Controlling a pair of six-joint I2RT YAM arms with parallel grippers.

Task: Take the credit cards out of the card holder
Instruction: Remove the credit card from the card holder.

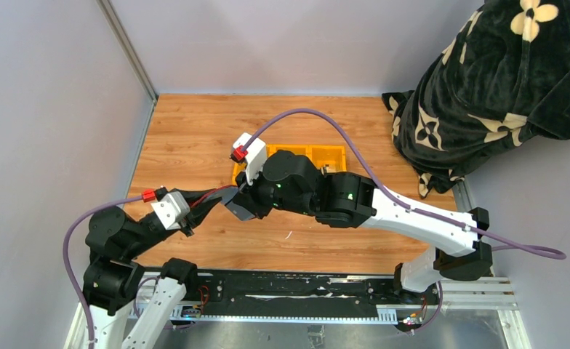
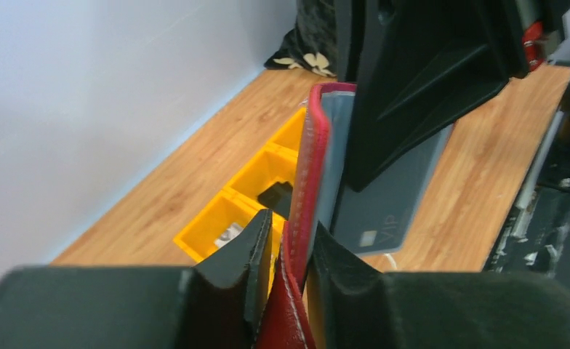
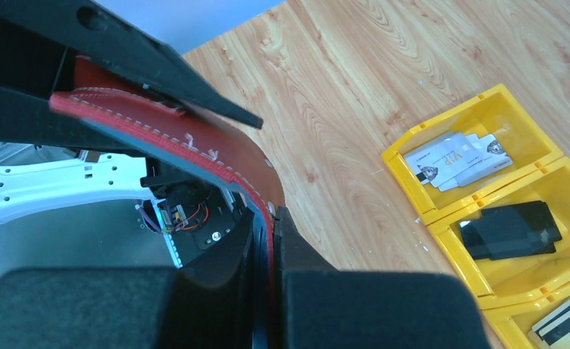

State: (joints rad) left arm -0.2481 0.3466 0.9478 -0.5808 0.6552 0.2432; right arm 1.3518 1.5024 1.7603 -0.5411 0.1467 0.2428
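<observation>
The maroon card holder (image 2: 315, 160) hangs above the table between my two grippers. My left gripper (image 2: 289, 233) is shut on its lower edge. My right gripper (image 3: 271, 218) is shut on the holder's curved red edge (image 3: 195, 138), with a thin dark layer beside it. A dark grey card marked VIP (image 2: 387, 211) sticks out of the holder under the right finger (image 2: 413, 94). In the top view both grippers (image 1: 208, 203) (image 1: 240, 198) meet left of centre. Silvery cards (image 3: 456, 160), a black card (image 3: 511, 230) and a tan-gold card (image 3: 566, 320) lie in the tray.
The yellow three-compartment tray (image 1: 318, 151) stands on the wooden table behind the right arm. A black flowered blanket (image 1: 486, 87) is heaped at the back right. Grey walls close off the left and back. A black rail (image 1: 289, 291) runs along the near edge.
</observation>
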